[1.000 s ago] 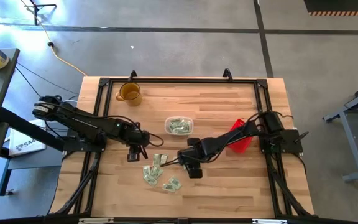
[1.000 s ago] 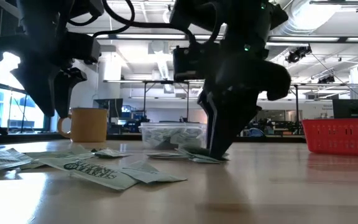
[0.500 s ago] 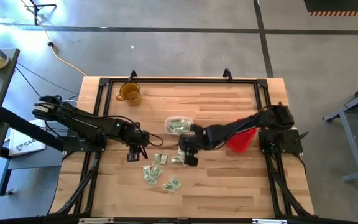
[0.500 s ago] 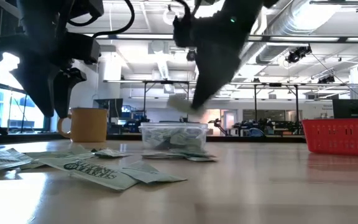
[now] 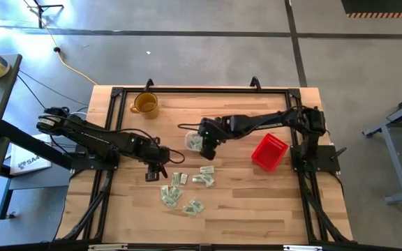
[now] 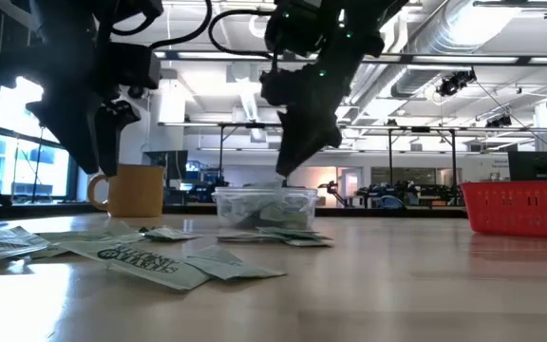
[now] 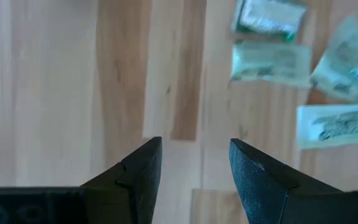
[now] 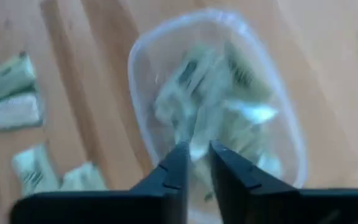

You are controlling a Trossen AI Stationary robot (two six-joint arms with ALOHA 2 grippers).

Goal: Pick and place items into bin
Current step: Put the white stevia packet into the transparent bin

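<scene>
The bin (image 5: 199, 141) is a small clear container on the wood table, holding several pale green packets (image 8: 229, 93). My right gripper (image 5: 205, 145) hangs just above it, pointing steeply down, its fingers nearly together on a pale packet (image 8: 197, 143). More packets (image 5: 180, 189) lie flat on the table nearer the front edge. My left gripper (image 5: 152, 169) hovers open over bare wood to their left, with nothing between its fingers (image 7: 143, 163). My right gripper pinches a small pale green packet (image 8: 197, 144) between its two fingertips. It comes from above, slanting down. The packet is clear of the table, over the bin's opening. Which part of the packet the fingers have cannot be told.
An amber mug (image 5: 145, 104) stands at the far left. A red mesh basket (image 5: 269, 152) sits to the right of the bin. Black frame rails (image 5: 201, 89) run along the table's edges. Bare wood lies at the near right.
My right gripper has shut on a packet among those lying on the table and lifted it clear. It has then swung up and toward the table's far edge until it stands over the bin. The other packets have stayed in place.
</scene>
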